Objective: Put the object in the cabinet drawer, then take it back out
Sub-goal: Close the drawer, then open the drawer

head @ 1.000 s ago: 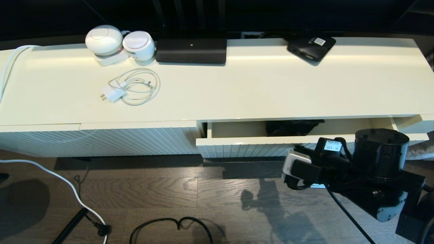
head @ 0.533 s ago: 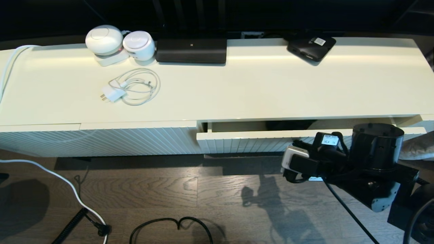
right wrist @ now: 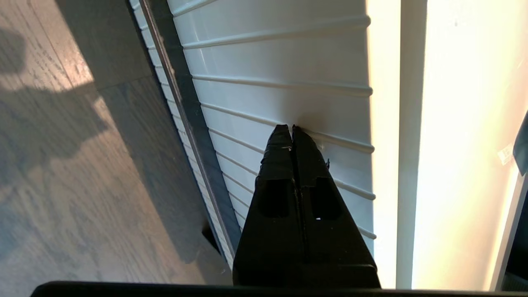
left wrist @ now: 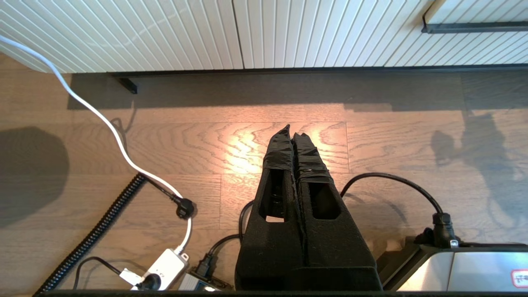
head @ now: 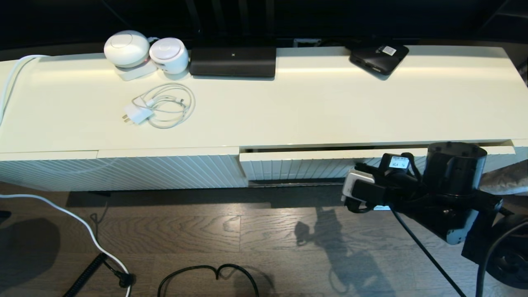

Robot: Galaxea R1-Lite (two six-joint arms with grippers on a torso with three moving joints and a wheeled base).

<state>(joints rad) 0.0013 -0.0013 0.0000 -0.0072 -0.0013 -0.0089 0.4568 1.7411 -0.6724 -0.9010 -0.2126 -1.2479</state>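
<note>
The cabinet drawer (head: 297, 167) is pushed in, its ribbed cream front almost flush with the panel beside it, and only a thin dark slit shows under the cabinet top. The object is hidden from every view. My right arm (head: 449, 181) reaches to the drawer's right part. In the right wrist view my right gripper (right wrist: 292, 128) is shut and empty, with its tips against the ribbed front (right wrist: 280, 82), above the dark bar handle (right wrist: 181, 115). My left gripper (left wrist: 292, 131) hangs shut and empty over the wooden floor in front of the cabinet's left panel.
On the cabinet top (head: 330, 107) lie two white round devices (head: 126, 48), a white charger with coiled cable (head: 161, 107), a long black device (head: 232, 61) and a flat black box (head: 378, 55). Cables (head: 206, 272) and a power strip (left wrist: 165, 268) lie on the floor.
The drawer has slid in from partly open to nearly closed, with my right arm moving toward the cabinet behind it. The dark shape inside the drawer is no longer visible.
</note>
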